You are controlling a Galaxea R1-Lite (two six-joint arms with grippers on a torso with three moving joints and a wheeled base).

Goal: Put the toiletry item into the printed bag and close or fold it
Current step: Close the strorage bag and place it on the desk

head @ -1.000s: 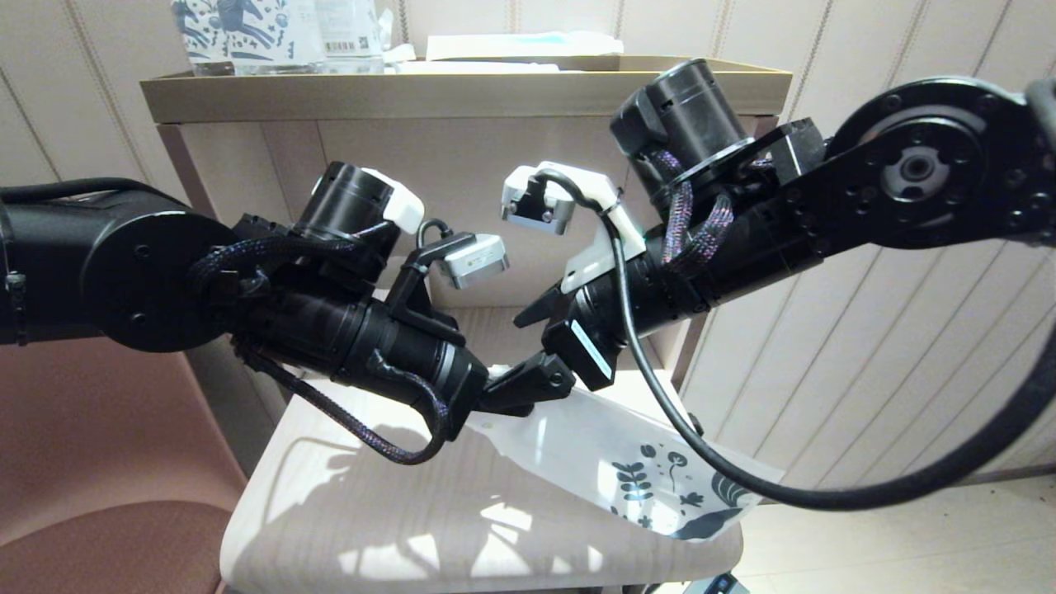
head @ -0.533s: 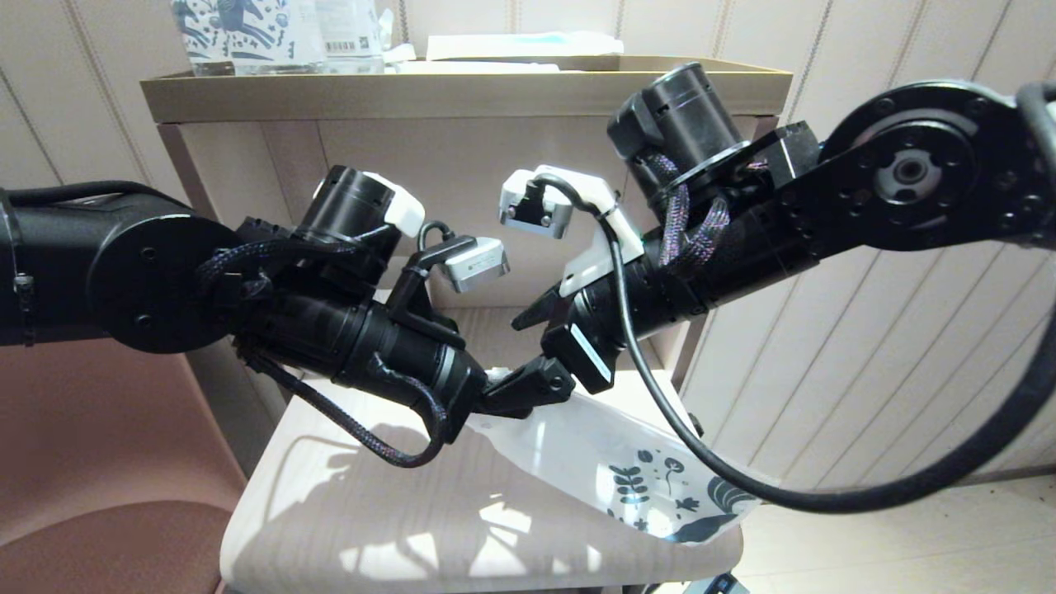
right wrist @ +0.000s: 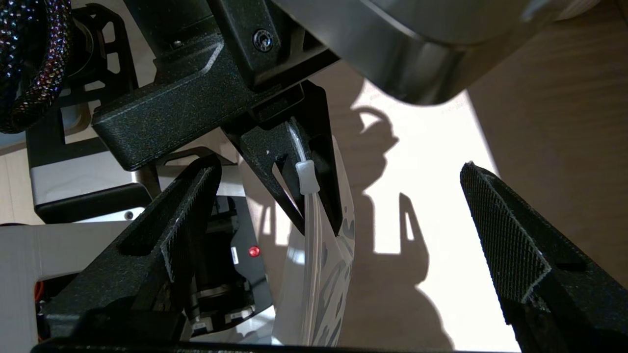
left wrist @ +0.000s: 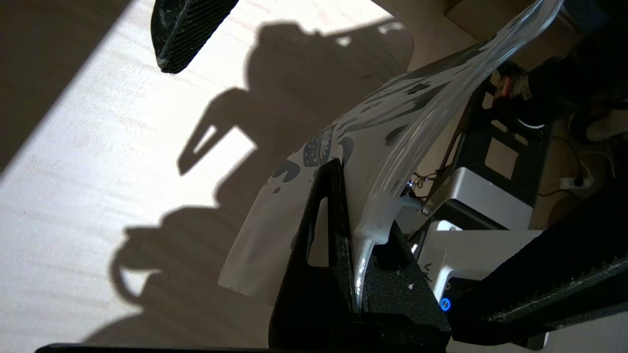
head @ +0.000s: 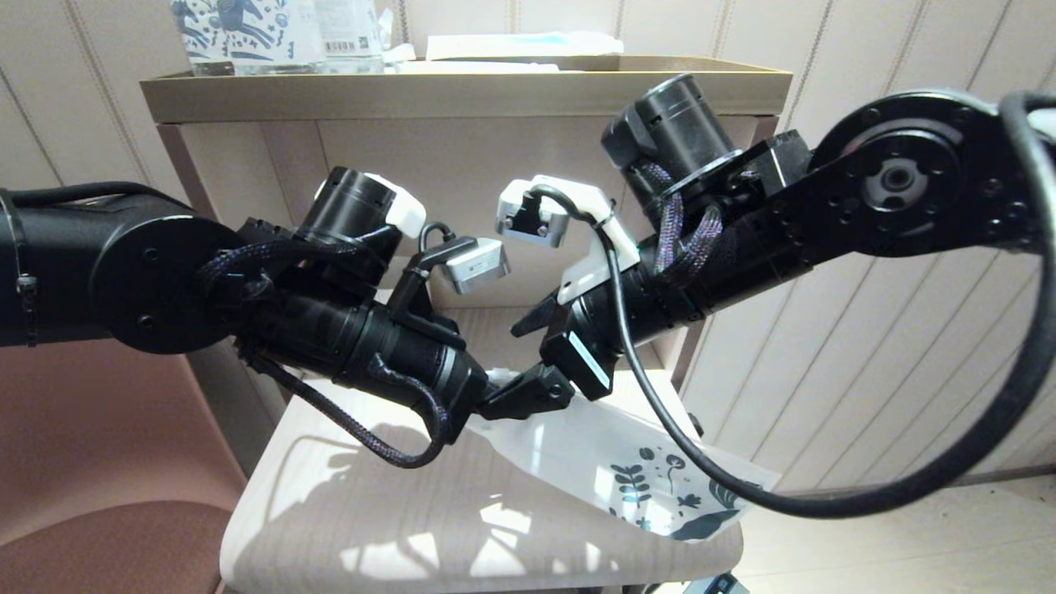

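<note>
- Left gripper point(head: 528, 390) fingers point(left wrist: 321, 255) closed on the zip edge of the printed bag point(head: 610, 462), beside the small white slider point(left wrist: 378, 220); pinch holds the mouth end up.
- Bag hangs tilted from that pinch, printed end low over the near right corner of the pale table point(head: 355, 511).
- Right gripper point(right wrist: 338, 245) fingers spread wide, empty, straddling the held edge near the slider; likely placed to take the slider or the opposite lip.
- Toiletry item: not identifiable; bag contents cannot be judged here.
- Horse-patterned package point(head: 247, 33) sits on the shelf behind.
</note>
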